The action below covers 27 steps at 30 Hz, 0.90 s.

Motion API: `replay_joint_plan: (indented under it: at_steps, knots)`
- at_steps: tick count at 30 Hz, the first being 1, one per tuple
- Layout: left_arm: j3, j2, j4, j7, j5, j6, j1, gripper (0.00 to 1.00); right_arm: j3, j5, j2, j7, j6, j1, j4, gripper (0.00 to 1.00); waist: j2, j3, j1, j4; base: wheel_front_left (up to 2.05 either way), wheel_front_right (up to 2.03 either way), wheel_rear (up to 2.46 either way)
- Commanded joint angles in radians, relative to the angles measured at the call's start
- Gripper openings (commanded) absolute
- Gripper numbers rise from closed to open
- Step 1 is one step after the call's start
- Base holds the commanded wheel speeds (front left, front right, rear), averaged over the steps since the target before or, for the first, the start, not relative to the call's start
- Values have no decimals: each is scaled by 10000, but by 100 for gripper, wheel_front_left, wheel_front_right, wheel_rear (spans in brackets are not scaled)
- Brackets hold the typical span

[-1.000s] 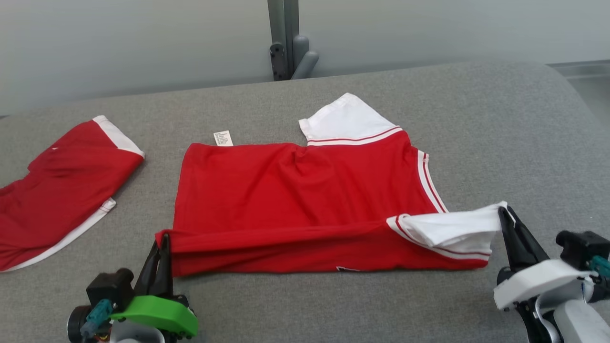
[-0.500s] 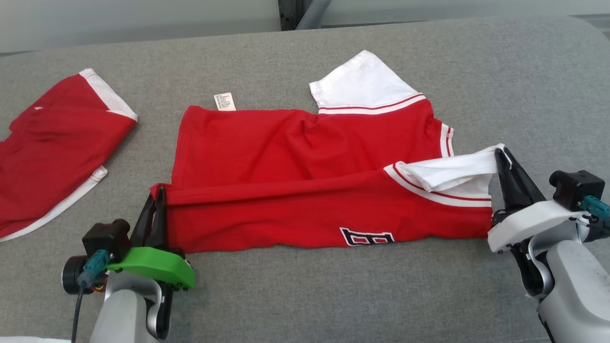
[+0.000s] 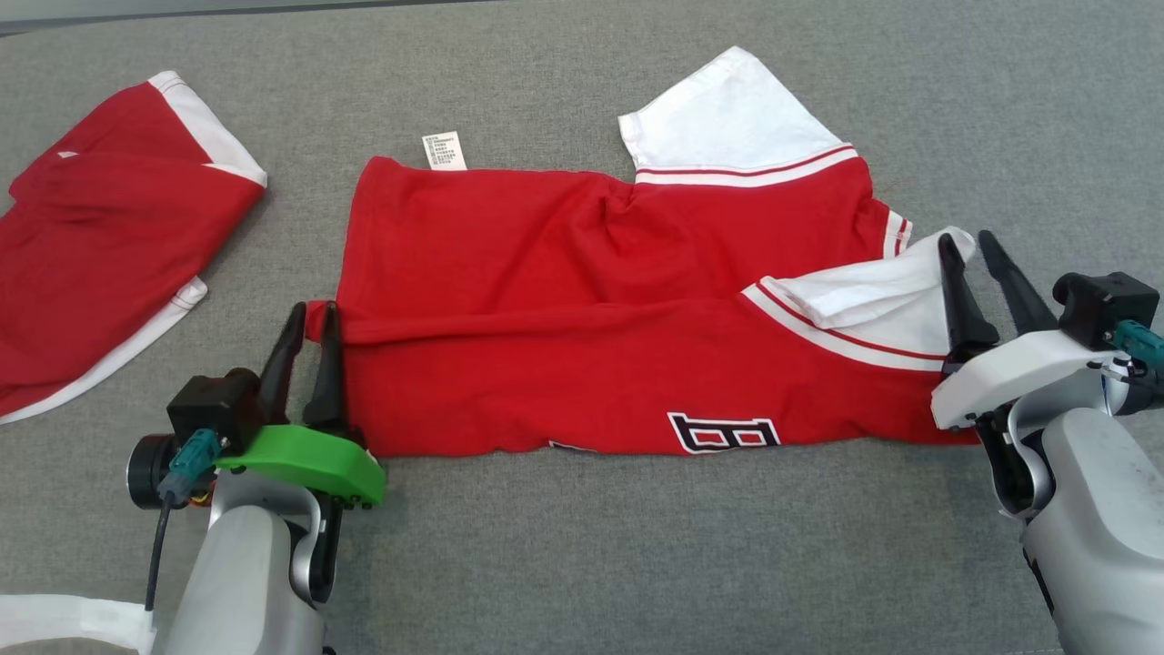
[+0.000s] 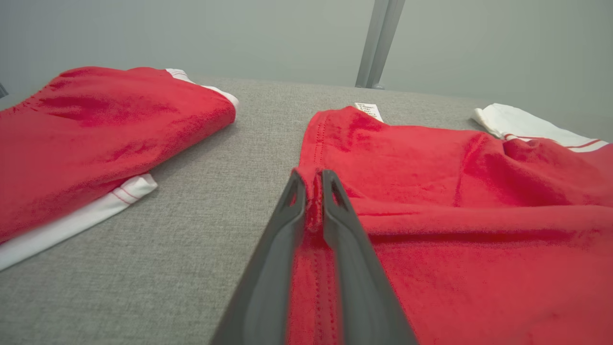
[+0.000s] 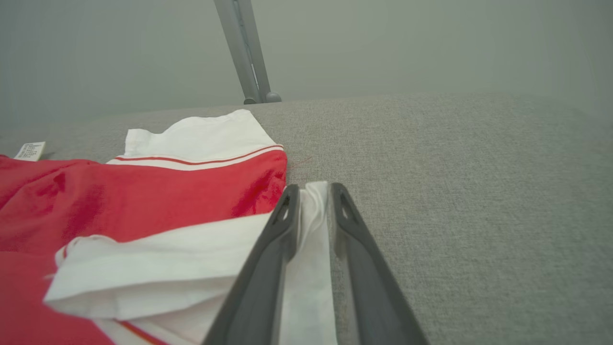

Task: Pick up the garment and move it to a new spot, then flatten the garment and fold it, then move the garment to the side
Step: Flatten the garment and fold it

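The red shirt (image 3: 591, 300) is lying in the middle of the grey counter (image 3: 582, 546). Its near edge is turned over onto itself in a long fold, and black-and-white lettering (image 3: 725, 432) is showing along the front. The far sleeve (image 3: 727, 118), white, is pointing away, and a small label (image 3: 444, 151) is sticking out at the far left corner. The left gripper (image 3: 309, 314) is sitting at the fold's left corner with its fingers slightly parted, the red hem lying between them. The right gripper (image 3: 966, 244) is standing open at the right end, with the white near sleeve (image 3: 864, 300) resting between its fingers. A second red garment (image 3: 100, 227) is lying well apart to the left.
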<state>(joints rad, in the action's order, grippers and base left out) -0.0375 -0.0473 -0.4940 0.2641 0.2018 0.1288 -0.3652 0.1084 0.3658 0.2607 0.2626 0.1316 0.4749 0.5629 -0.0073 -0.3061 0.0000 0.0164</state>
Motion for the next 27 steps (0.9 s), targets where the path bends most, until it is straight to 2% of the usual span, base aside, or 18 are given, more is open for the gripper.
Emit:
replay_joint_plan:
  at_steps: [1,9,12,18,27]
  knots:
    - [-7,-60,64,1,100,-65,-76,100,-59,-9,-15,30,-18,-53,-33,100,73,24,0,33,0,0,0]
    - [271,-60,1133,1,297,-487,1258,100,-811,179,-178,29,-18,-1708,-1415,100,73,545,0,-71,0,0,0]
    - [354,-50,1318,1,377,-599,1843,100,-739,426,-287,29,-18,-2574,-1631,100,73,787,0,-151,0,0,0]
    - [357,-54,1474,1,488,-749,2533,100,-375,911,-490,29,-16,-3404,-1282,100,73,1011,0,-281,0,0,0]
    - [77,-54,1425,1,455,-719,2479,100,-380,1409,-811,29,-16,-3131,-484,100,73,1010,0,-75,0,0,0]
